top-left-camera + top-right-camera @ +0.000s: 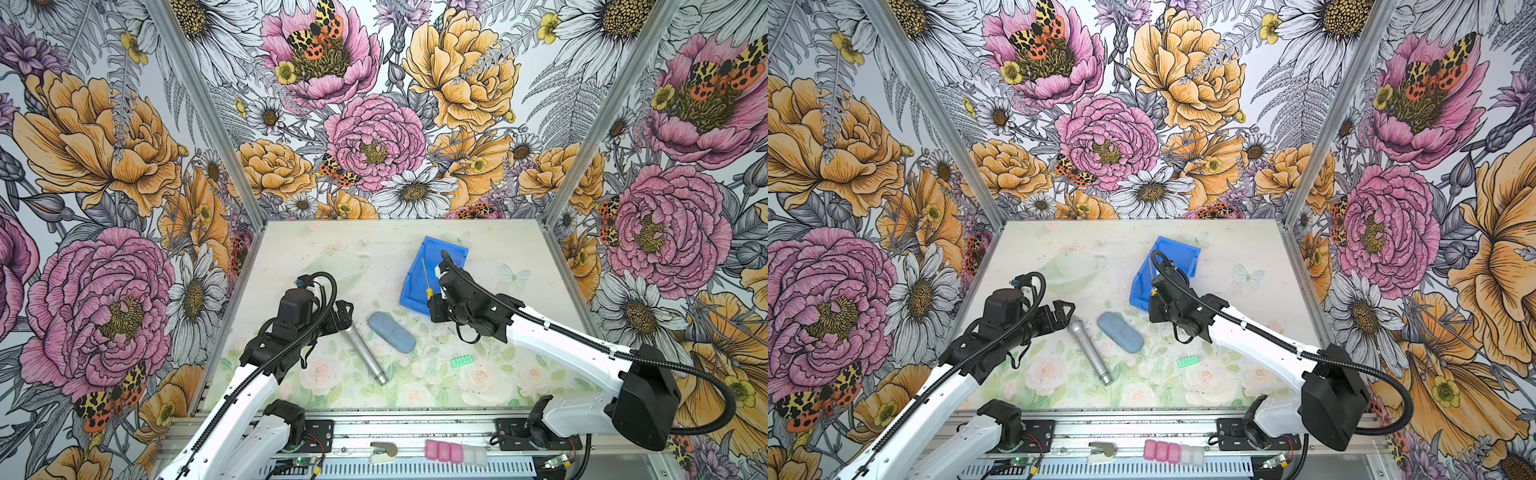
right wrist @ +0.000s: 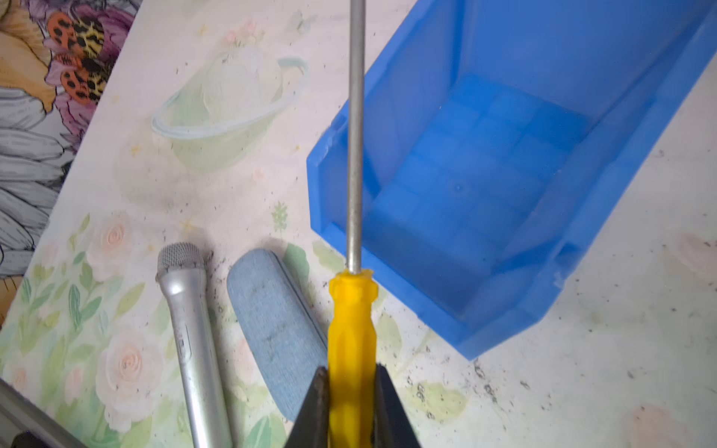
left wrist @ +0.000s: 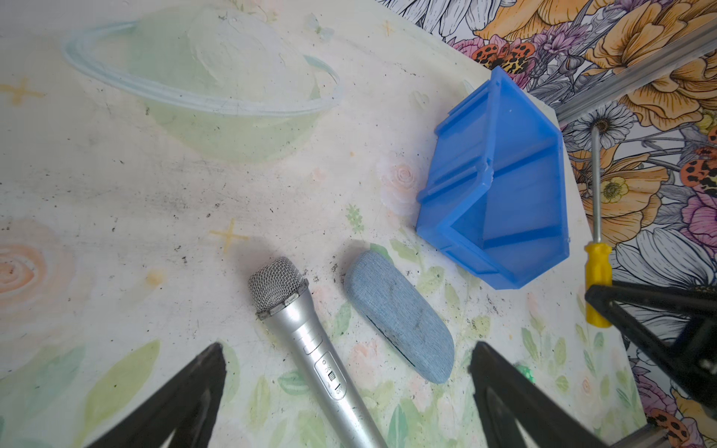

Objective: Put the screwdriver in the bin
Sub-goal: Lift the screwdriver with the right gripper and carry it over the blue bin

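By bin: right tool clamps screwdriver; microphone switch lettering unreadable.

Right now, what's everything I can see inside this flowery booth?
screwdriver: one, yellow handle, held over the bin's rim
bin: one, blue, right of centre
microphone: one, silver, lying front centre
case: one, grey-blue, between microphone and bin
small block: one, green, front right
small boxes: a row, pink and white, front rail
table: one, pale floral
left gripper: one, black, open, near the microphone's head
right gripper: one, black, shut on the screwdriver
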You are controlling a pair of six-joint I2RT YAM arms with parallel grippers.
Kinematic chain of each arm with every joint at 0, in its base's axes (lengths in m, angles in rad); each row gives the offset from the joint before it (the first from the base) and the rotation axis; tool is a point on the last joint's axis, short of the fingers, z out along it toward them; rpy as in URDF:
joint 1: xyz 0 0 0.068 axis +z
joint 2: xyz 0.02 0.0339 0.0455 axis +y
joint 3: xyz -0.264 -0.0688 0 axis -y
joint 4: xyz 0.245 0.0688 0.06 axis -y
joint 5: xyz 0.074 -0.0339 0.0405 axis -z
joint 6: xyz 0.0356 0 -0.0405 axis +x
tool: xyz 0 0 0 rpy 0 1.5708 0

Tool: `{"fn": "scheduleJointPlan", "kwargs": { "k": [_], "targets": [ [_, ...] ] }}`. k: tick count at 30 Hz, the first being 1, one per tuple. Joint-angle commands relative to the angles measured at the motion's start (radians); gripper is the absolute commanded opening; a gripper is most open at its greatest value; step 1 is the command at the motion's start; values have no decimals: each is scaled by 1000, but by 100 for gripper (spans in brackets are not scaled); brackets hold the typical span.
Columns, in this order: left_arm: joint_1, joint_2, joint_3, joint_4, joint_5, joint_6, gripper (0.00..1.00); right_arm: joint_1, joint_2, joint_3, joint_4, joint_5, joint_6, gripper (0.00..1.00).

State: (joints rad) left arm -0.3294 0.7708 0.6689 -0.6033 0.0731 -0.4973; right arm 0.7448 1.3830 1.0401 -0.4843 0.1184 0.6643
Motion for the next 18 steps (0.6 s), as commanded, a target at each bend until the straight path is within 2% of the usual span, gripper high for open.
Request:
{"fn": "scheduleJointPlan", "kwargs": {
  "k": [1,8,18],
  "targets": [
    [9,-26,16,-2,-6,16,99,-29,57,63,1,42,67,7],
    [8,-105,8,51,107,31,99,-64,151,157,2,23,80,7],
    [-46,-115,-9,128,261,36,99,-104,251,206,7,7,125,7]
  ]
}}
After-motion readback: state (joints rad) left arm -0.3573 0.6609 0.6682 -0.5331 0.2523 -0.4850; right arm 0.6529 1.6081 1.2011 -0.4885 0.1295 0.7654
